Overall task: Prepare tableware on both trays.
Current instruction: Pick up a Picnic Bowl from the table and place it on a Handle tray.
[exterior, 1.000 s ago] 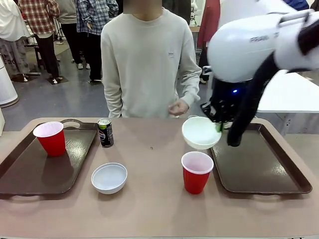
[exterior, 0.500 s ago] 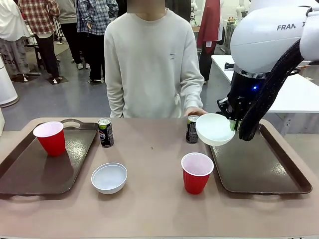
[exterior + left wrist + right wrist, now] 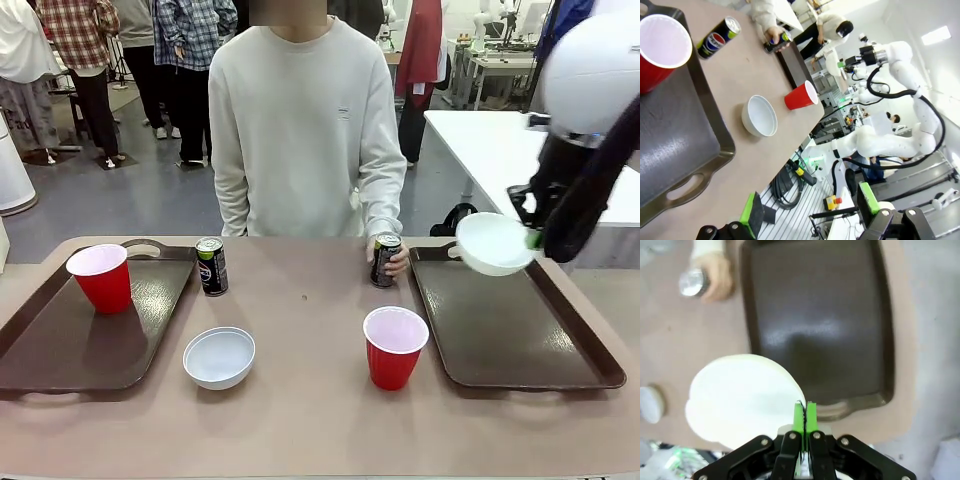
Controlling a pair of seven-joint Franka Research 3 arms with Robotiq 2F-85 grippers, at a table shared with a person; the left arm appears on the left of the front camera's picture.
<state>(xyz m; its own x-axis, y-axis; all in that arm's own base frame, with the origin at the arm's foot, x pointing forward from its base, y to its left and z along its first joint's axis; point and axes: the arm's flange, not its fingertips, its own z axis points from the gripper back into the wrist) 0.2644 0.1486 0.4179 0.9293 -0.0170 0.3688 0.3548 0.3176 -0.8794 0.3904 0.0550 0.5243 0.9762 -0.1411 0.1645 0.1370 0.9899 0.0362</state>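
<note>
My right gripper [image 3: 535,238] is shut on the rim of a white bowl [image 3: 490,245] and holds it in the air over the far end of the right tray [image 3: 520,340]. In the right wrist view, the green pads [image 3: 799,416] pinch the bowl [image 3: 740,400] above the tray [image 3: 815,325]. A second white bowl [image 3: 219,357] and a red cup [image 3: 394,346] sit on the table between the trays. Another red cup [image 3: 100,277] stands on the left tray [image 3: 70,350]. My left gripper [image 3: 810,210] hangs open beside that tray [image 3: 685,165], holding nothing.
A person stands at the far side with a hand [image 3: 397,263] on a dark can [image 3: 385,258] by the right tray's far left corner. Another can [image 3: 211,266] stands just right of the left tray. More people and tables are farther back.
My right arm has carried the bowl to the right, from above the table's red cup to over the right tray. The person's hand has taken hold of a can beside that tray.
</note>
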